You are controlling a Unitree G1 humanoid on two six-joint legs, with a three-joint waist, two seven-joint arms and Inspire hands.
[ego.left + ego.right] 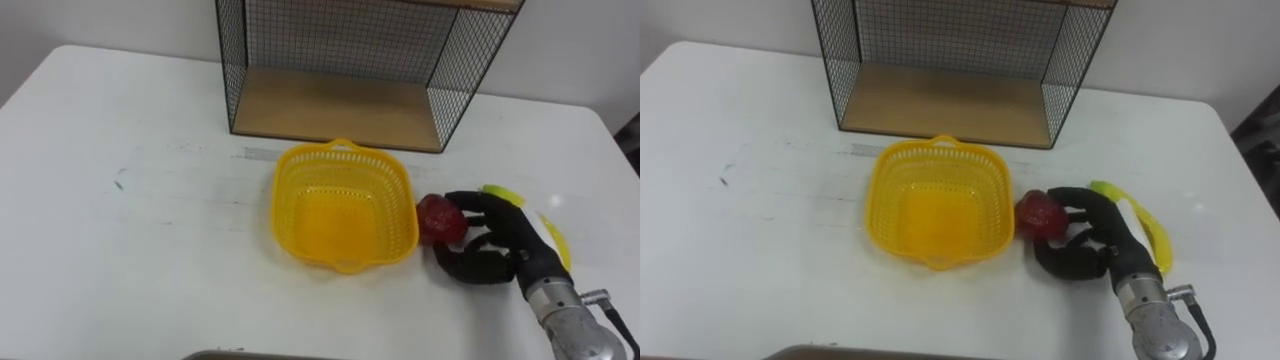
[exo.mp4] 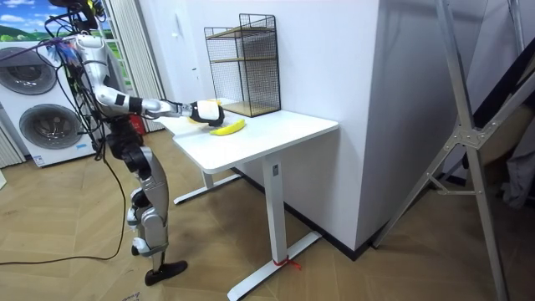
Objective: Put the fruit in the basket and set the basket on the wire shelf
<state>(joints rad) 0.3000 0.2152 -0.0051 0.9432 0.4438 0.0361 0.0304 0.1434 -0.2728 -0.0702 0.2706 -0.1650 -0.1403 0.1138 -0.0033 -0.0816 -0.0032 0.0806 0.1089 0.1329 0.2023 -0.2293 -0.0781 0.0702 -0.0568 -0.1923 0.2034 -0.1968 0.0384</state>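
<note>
Just one basket, apple, banana

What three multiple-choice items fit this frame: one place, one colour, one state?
1. Relative to the basket, where is the red fruit?
A. inside it
B. just outside its right side
C. behind its far rim

2. What colour is the basket?
A. yellow
B. green
C. white

3. What is the state of the right robot hand?
A. open, fingers straight
B. shut on the red fruit
C. shut, holding nothing

Answers:
1 B: the fruit sits beside the basket's right rim, and the basket holds nothing.
2 A: its mesh walls and rim are yellow all over.
3 B: the dark fingers curl over and under the fruit.
</note>
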